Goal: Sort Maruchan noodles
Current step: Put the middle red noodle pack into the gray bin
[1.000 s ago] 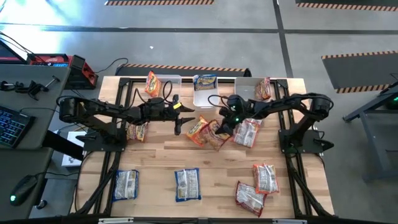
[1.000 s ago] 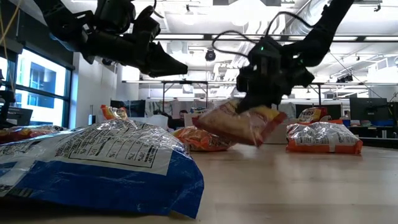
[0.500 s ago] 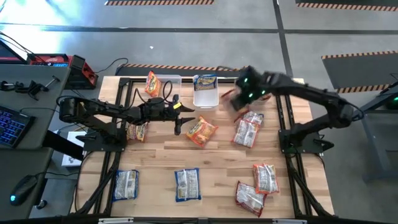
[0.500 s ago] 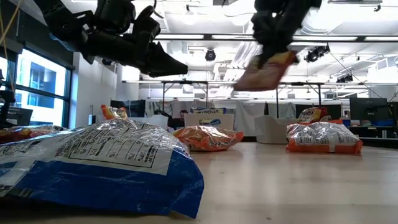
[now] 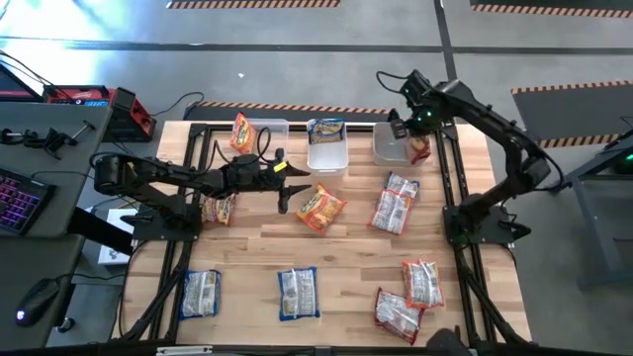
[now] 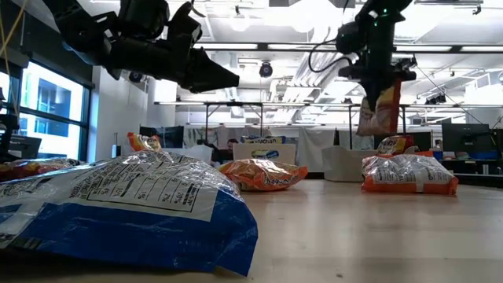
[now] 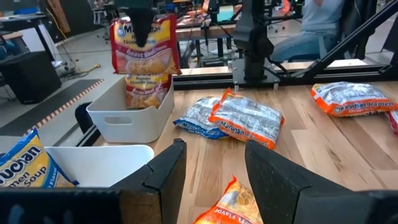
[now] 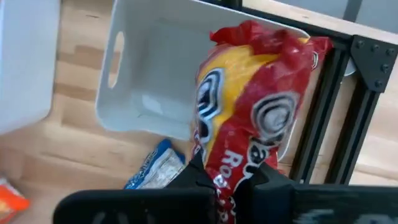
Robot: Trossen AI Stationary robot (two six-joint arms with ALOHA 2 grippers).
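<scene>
Early going: right fingers (image 8: pixel 227 177) pinched on a red packet (image 8: pixel 255 118) hanging over the right bin (image 5: pixel 389 150), left fingers (image 5: pixel 288 188) part open, empty, about nine packets left on the table (image 5: pixel 346 257).

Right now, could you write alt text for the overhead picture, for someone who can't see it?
Seen from above, the right gripper dangles a red-and-yellow noodle packet over a clear bin at the wooden table's far edge. The left gripper hovers empty over mid-table beside an orange packet; other packets lie scattered.
</scene>
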